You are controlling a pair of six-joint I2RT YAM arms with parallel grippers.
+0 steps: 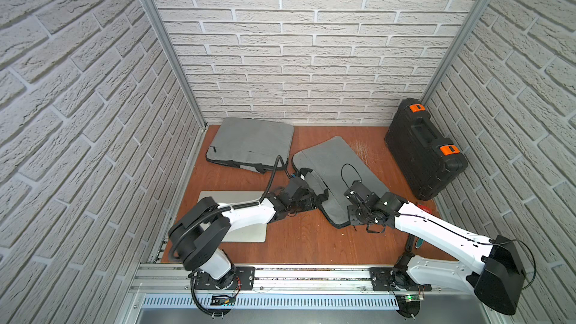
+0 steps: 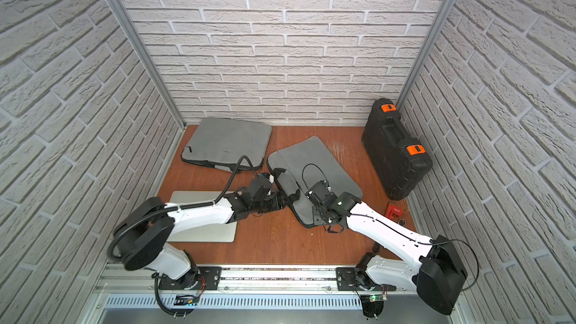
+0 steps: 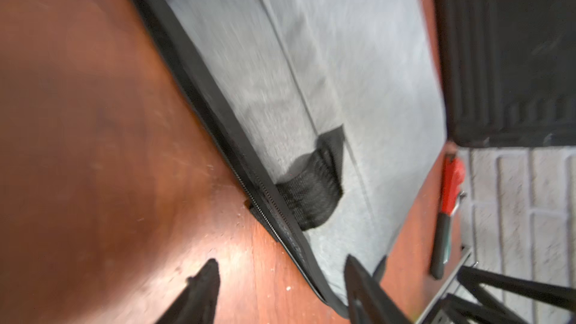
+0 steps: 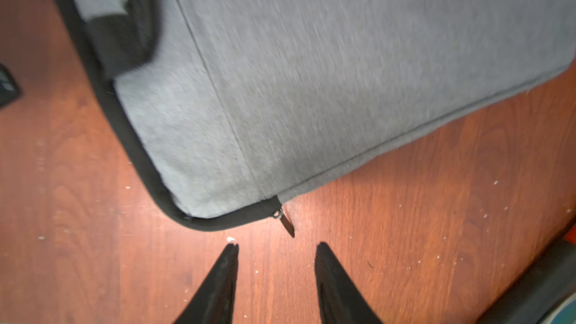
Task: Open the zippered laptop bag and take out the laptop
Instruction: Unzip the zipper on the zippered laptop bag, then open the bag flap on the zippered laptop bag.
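The laptop bag (image 1: 335, 166), grey with a black zip border, lies flat near the middle of the table (image 1: 299, 241), a little toward 1 o'clock. Its zip looks undone in the left wrist view, but I cannot see what is inside. The zip pull (image 4: 287, 222) hangs at one corner, at the end of the zip.

The right gripper (image 4: 276, 246) hovers just short of that pull, with its fingers apart and nothing between them. The left gripper (image 3: 280, 261) is spread wide over the bag's long zipped side at 9 o'clock of the bag. One finger is over the wood and the other over the grey fabric, and neither has hold of anything.

A second grey bag (image 1: 251, 143) lies at 11 o'clock against the back wall. I cannot tell what it holds either. A silver laptop (image 1: 249, 233) lies bare on the table at 8 o'clock, in no bag and partly under the left arm. At 2 o'clock a black hard case (image 1: 420, 157) stands against the side wall with its lid shut.
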